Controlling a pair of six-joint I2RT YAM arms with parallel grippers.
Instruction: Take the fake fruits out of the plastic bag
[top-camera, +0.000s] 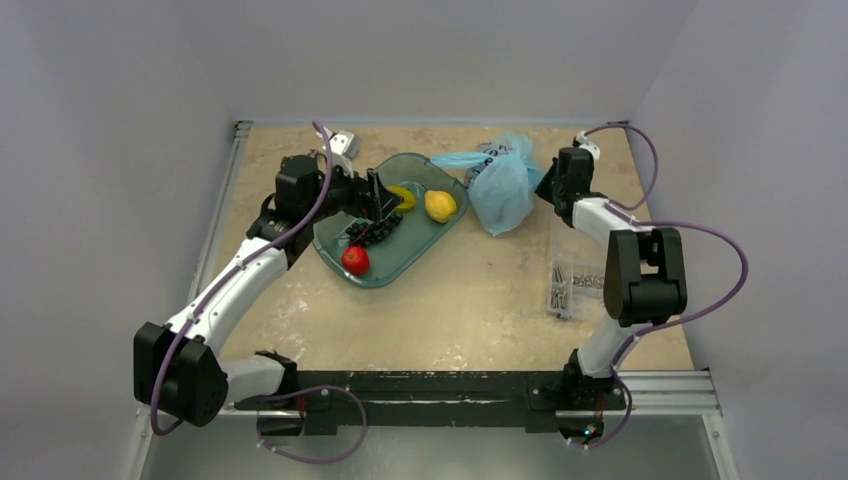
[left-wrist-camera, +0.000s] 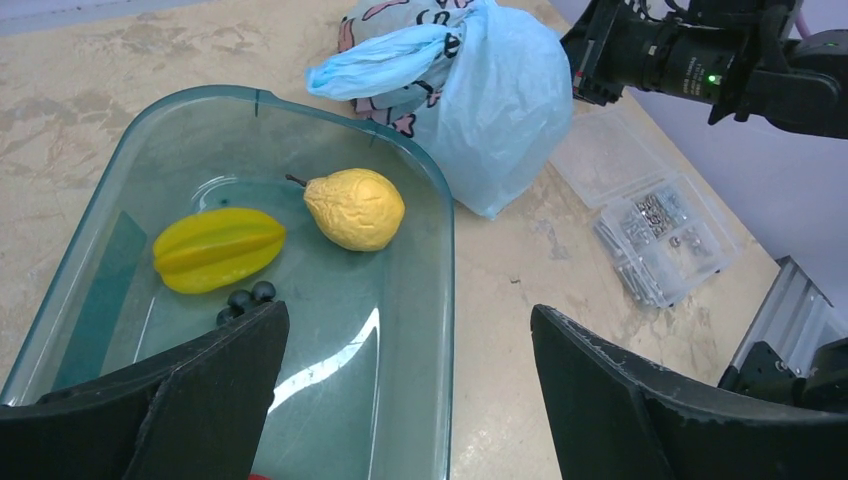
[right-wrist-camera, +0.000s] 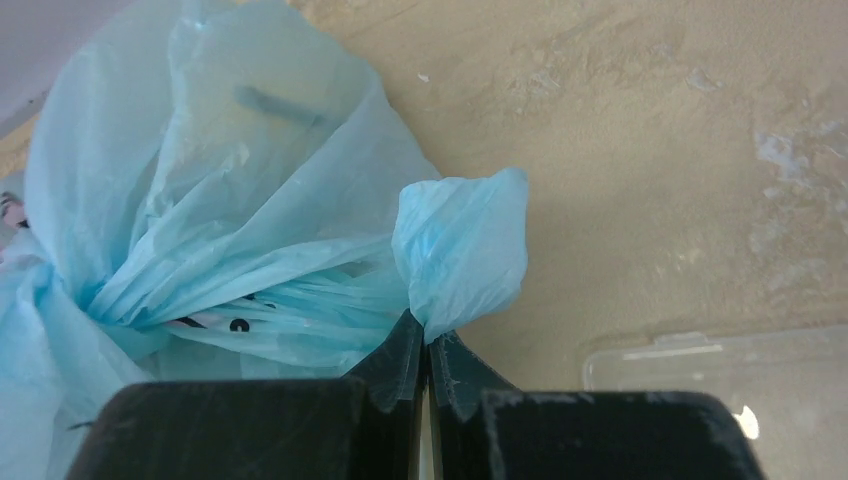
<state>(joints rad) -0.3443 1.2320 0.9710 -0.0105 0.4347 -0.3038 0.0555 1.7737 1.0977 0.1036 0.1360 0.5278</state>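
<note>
From above, the plastic bag (top-camera: 503, 192) sits on the tabletop (top-camera: 480, 300) between the arms, bulging at 5 o'clock with one handle trailing toward 10 o'clock. The right claw (top-camera: 546, 186) touches its 3 o'clock side, nearer than the left claw (top-camera: 383, 205), which hovers over the teal tray (top-camera: 412, 252). In the left wrist view that claw is spread wide and empty, and the bag lies at 1 o'clock past a ribbed star fruit (left-wrist-camera: 218, 248) and a wrinkled pear (left-wrist-camera: 357, 208). The bag's film is thin, crinkly and translucent blue. In the right wrist view the claw is pinched shut on a twisted handle. The rest of the bag gathers at 10 o'clock. The fake fruits are hidden inside, so I judge that pulling the handle toward 3 o'clock would open the mouth.
</note>
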